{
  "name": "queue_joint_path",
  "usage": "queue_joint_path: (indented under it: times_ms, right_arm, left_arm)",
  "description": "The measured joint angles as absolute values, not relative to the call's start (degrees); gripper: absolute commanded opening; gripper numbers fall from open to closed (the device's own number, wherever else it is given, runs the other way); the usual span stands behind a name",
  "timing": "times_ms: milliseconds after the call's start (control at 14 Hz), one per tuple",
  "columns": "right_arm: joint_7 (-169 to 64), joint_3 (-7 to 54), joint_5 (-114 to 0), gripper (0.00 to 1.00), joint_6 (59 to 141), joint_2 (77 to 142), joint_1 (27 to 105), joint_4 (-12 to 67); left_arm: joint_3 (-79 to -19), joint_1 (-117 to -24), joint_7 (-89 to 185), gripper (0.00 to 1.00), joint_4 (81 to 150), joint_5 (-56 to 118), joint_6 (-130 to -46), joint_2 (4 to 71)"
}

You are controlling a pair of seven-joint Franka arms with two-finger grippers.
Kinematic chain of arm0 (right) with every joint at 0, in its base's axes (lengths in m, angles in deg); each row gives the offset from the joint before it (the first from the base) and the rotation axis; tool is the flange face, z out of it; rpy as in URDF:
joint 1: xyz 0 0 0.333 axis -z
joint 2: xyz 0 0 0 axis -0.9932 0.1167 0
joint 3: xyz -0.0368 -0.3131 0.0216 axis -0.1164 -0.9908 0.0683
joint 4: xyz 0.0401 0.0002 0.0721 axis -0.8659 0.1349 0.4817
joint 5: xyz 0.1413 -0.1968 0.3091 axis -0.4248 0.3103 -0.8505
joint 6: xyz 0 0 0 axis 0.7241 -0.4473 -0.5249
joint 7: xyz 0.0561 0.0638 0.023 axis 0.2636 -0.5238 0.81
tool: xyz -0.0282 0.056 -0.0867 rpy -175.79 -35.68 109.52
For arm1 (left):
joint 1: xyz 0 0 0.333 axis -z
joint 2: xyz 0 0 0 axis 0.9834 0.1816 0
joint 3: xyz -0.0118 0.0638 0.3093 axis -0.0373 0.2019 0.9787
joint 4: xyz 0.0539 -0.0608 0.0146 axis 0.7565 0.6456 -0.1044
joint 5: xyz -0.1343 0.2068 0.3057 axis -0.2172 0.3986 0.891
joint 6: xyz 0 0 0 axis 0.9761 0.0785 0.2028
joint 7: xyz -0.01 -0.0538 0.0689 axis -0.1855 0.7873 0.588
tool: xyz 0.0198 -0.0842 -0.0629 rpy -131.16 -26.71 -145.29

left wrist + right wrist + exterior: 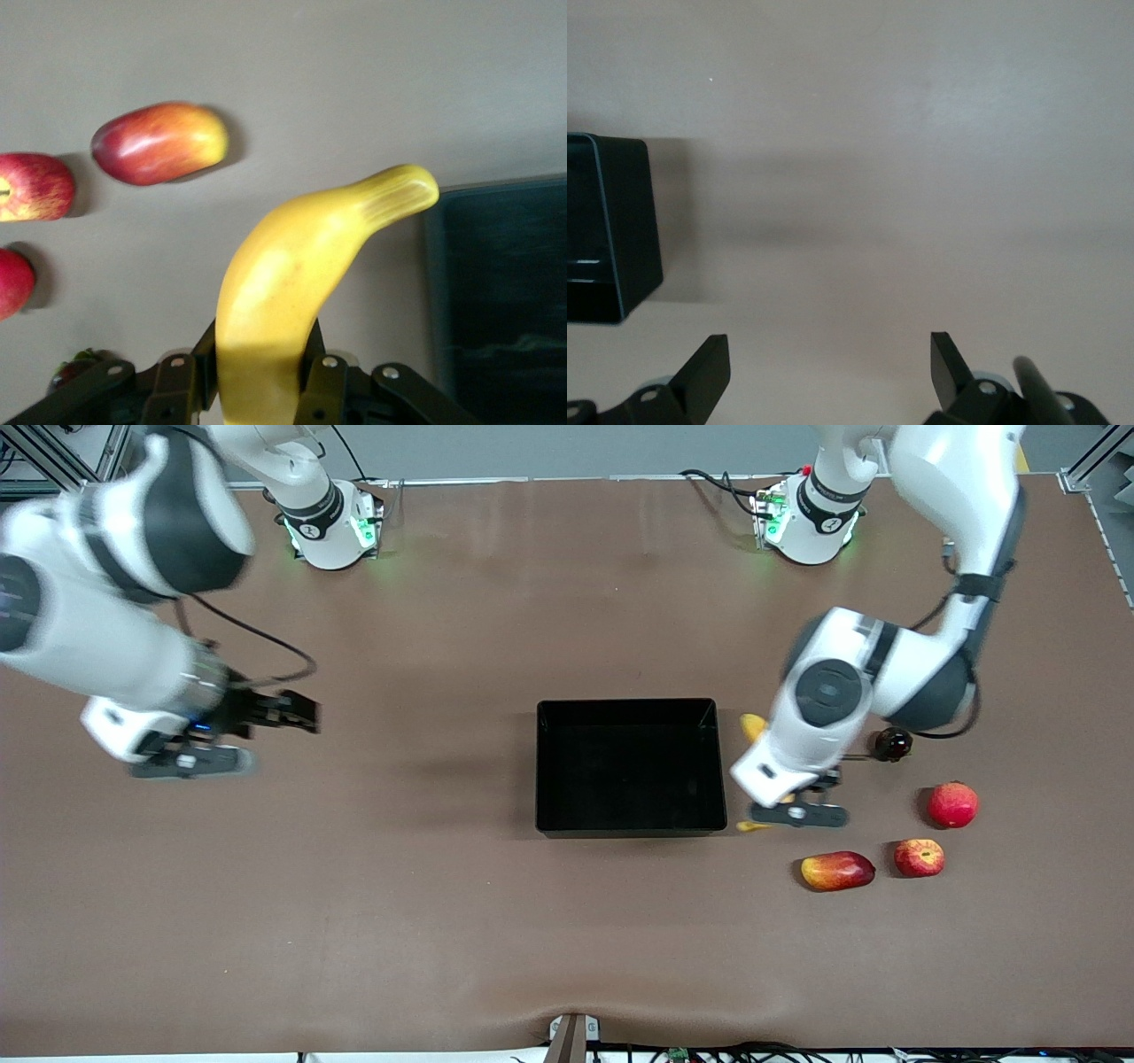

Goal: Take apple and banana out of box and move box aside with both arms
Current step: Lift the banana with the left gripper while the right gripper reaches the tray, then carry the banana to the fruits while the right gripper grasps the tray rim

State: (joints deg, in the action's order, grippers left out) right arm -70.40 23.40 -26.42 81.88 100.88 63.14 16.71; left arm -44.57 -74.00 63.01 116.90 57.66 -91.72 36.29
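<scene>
Trouble could come as the left gripper, pinching the long curved yellow banana beside the empty glossy black plastic box, lets go near the small streaked red apple: it may roll. The right gripper moves spread over bare table.

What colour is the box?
The box is glossy black all over, inside and out. It shows best in the front view.
</scene>
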Motion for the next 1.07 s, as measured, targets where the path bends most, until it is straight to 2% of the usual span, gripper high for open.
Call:
queue_joint_path:
  times_ms: [214,357,571,1071]
  right_arm:
    - [-77.1,23.4,-26.7,1.0,85.5,104.7,58.9,16.7]
    - [-81.9,23.4,-29.1,1.0,88.6,107.3,56.2,16.8]
    - [-84.1,23.5,-33.7,1.0,94.1,112.1,53.3,16.8]
    - [-90.2,23.5,-36.4,1.0,110.3,121.3,46.1,16.8]
  left_arm:
    - [-44.5,-78.9,63.5,0.0,124.2,57.7,-99.2,36.2]
    - [-44.5,-81.5,67.1,0.0,126.7,57.7,-100.8,36.4]
    - [-44.4,-84.1,74.9,0.0,127.5,57.7,-101.3,38.0]
    - [-44.2,-89.0,82.8,0.0,127.0,57.7,-104.0,42.0]
